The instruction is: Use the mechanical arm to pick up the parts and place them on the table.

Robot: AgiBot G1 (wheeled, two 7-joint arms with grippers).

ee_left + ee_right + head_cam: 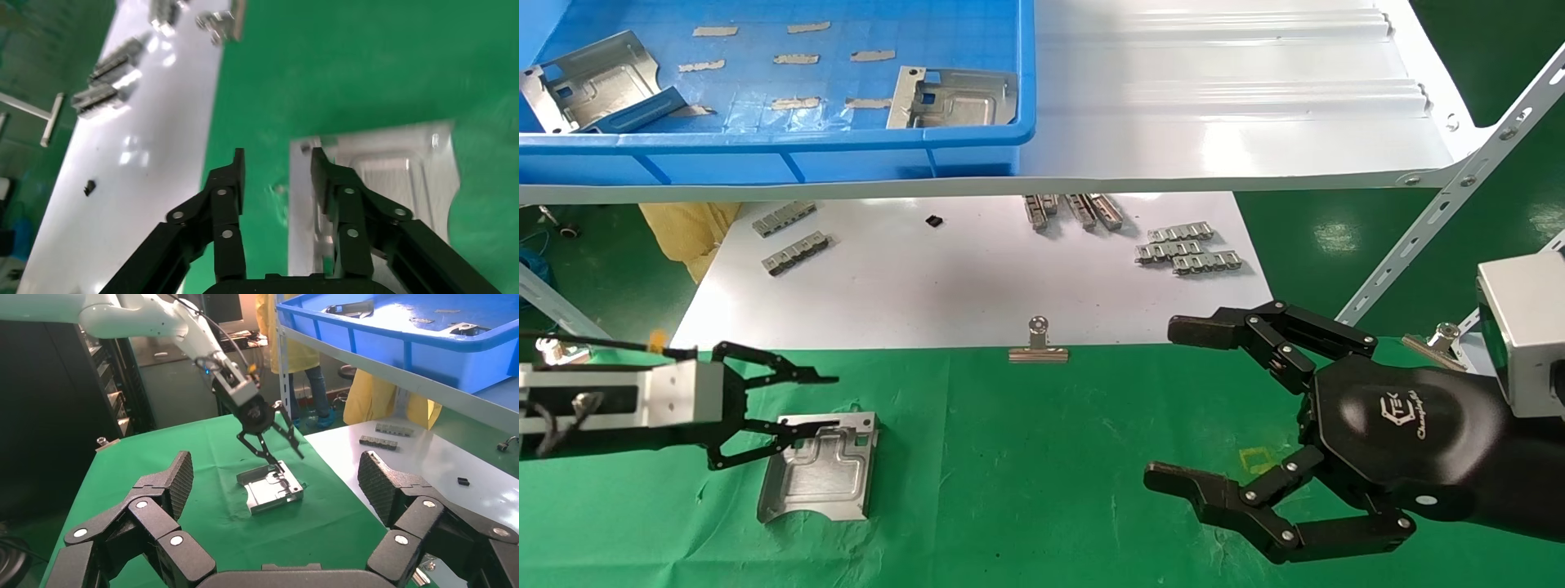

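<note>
One silver part (pixel 820 472) lies flat on the green table (pixel 1042 465), at the left. My left gripper (pixel 825 402) is open just over the plate's far edge. One finger (pixel 327 177) overlaps the plate (pixel 398 177); the other finger (pixel 229 180) is over bare cloth. The right wrist view also shows the part (pixel 269 493) lying flat under the left gripper (pixel 278 453). Two more parts (pixel 588 82) (pixel 952 98) lie in the blue bin (pixel 764 151). The black mechanical arm hand, my right gripper (pixel 1164 404), is open and empty over the table's right side.
The bin stands on a glossy white ribbed shelf (pixel 1214 98). Behind the cloth is a white board (pixel 977 278) with grey link strips (pixel 1189 249) (pixel 793 241). A silver binder clip (pixel 1038 347) sits on the board's front edge. Slotted shelf struts (pixel 1434 220) stand at the right.
</note>
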